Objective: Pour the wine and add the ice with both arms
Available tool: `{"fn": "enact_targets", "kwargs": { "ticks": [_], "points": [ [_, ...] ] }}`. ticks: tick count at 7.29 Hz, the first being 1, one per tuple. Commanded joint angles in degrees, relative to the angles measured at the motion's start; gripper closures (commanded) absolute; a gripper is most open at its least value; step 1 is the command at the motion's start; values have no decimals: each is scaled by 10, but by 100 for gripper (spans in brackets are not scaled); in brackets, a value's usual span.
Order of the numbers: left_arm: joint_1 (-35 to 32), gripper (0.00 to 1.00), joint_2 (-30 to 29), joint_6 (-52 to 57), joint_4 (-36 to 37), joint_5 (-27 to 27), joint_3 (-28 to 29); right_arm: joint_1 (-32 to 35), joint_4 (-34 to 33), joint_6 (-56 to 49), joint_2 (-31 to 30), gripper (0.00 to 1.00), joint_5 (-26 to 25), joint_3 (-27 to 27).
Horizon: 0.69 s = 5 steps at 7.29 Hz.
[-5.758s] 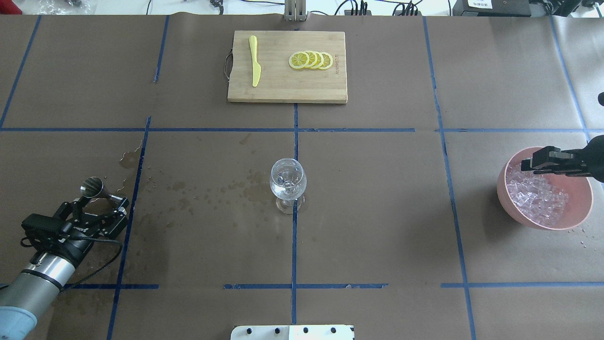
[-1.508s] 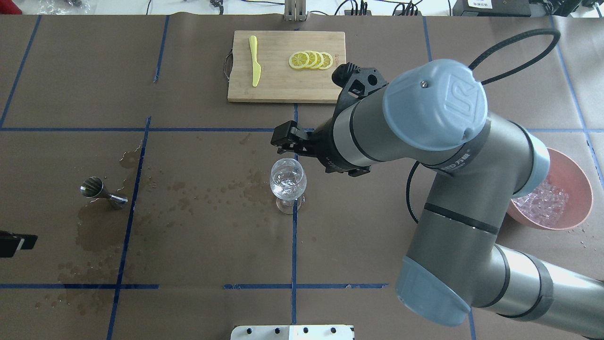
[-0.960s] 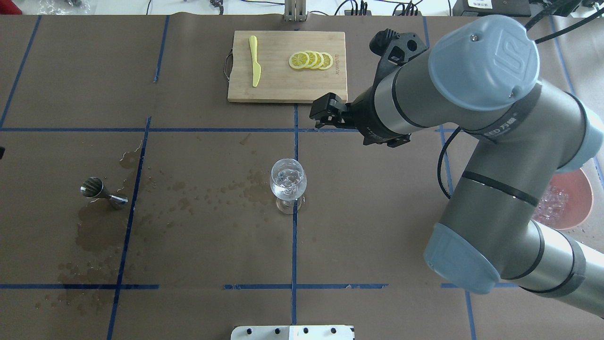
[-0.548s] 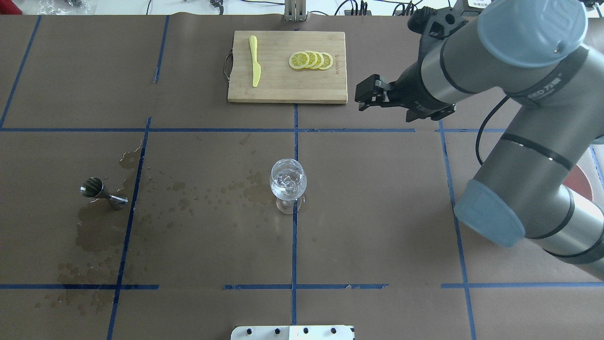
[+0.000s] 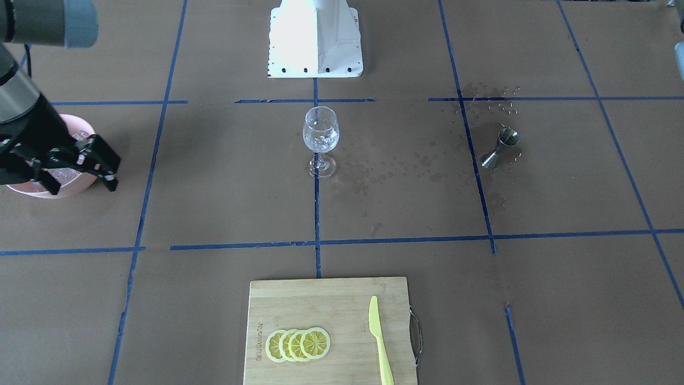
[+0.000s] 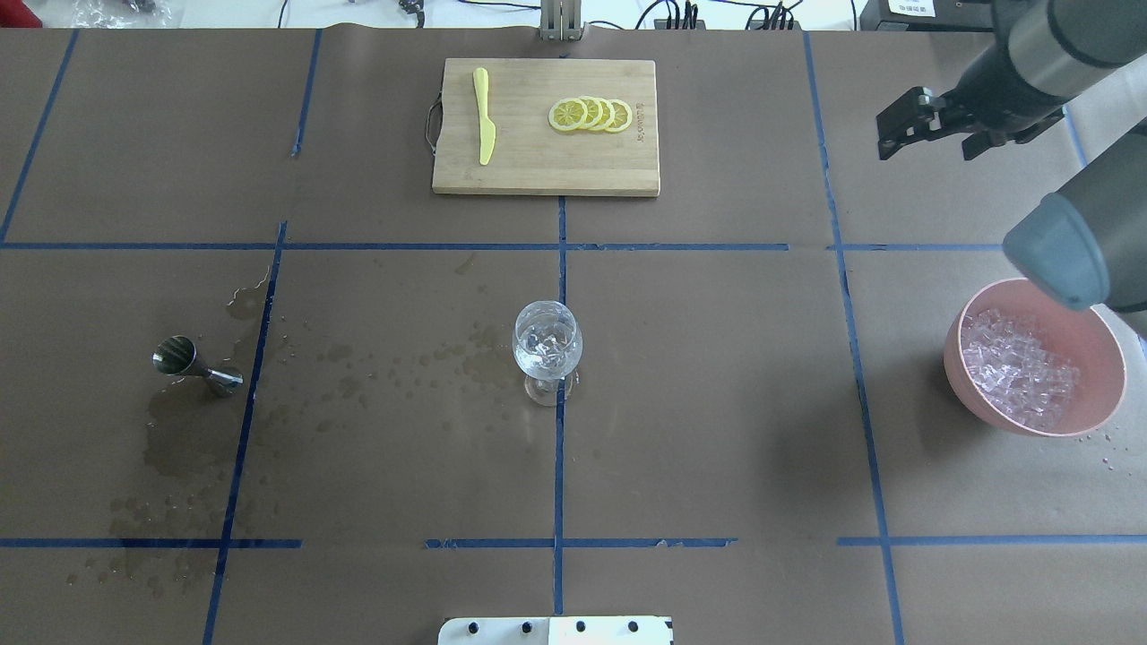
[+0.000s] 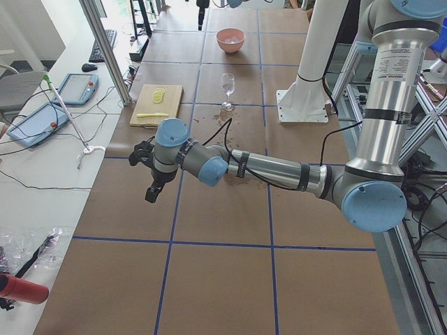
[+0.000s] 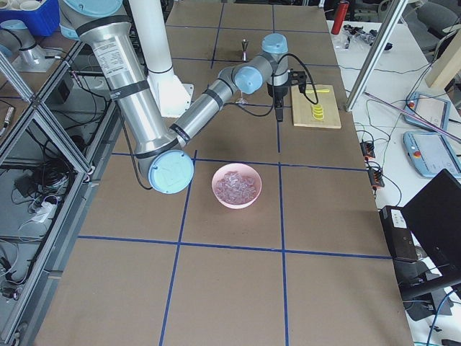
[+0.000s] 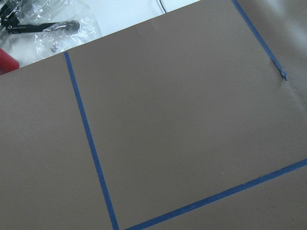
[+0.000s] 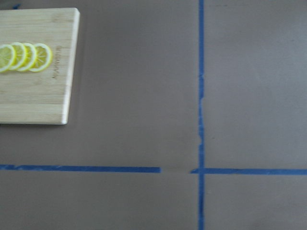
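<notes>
A clear wine glass [image 6: 547, 345] stands at the table's middle and holds a few ice cubes and a little clear wine; it also shows in the front view [image 5: 320, 131]. More ice [image 6: 1021, 372] fills a pink bowl [image 6: 1107, 399] at the right. My right gripper [image 6: 887, 133] is open and empty, in the air over the far right of the table, beyond the bowl; in the front view [image 5: 113, 172] it hangs by the bowl [image 5: 53, 190]. My left gripper [image 7: 149, 194] shows only in the exterior left view, far off to the left; it is empty, but I cannot tell whether it is open or closed.
A steel jigger [image 6: 193, 365] lies on its side at the left among wet patches and droplets. A bamboo cutting board [image 6: 545, 170] at the back centre carries lemon slices [image 6: 591, 115] and a yellow knife [image 6: 484, 116]. The white base block [image 6: 556, 630] sits at the near edge.
My right arm swung from above the glass away to the far right. The glass holds ice it lacked before. My left gripper let go of the jigger and left the overhead view.
</notes>
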Motion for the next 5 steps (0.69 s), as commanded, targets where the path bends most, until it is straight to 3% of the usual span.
{"fn": "enact_targets", "kwargs": {
  "ticks": [1, 5],
  "points": [
    [-30, 0, 4, 64, 42, -3, 16, 87, 0, -192, -30, 0, 34, -87],
    [-85, 0, 6, 113, 180, -6, 11, 211, 9, -411, -129, 0, 130, -169]
  ]
}}
